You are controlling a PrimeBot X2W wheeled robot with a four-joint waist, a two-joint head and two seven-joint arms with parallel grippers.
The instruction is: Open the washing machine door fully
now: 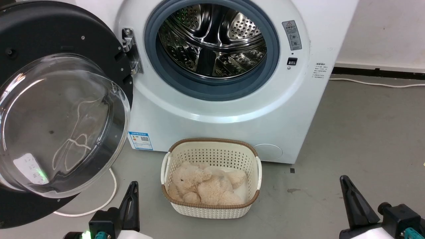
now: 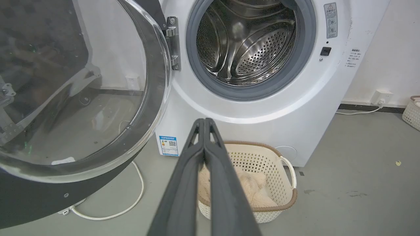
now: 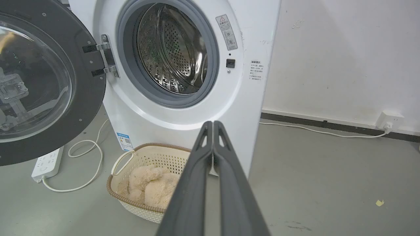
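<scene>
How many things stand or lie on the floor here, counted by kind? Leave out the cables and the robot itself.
washing machine: 1
basket: 2, the second farther right by the wall
plush toy: 1, lying in the near basket
power strip: 1
Total: 5

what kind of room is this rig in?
Likely a laundry corner in a utility or test room: white front-loading washing machine, cream basket holding a plush toy, power strip on the bare grey floor.
</scene>
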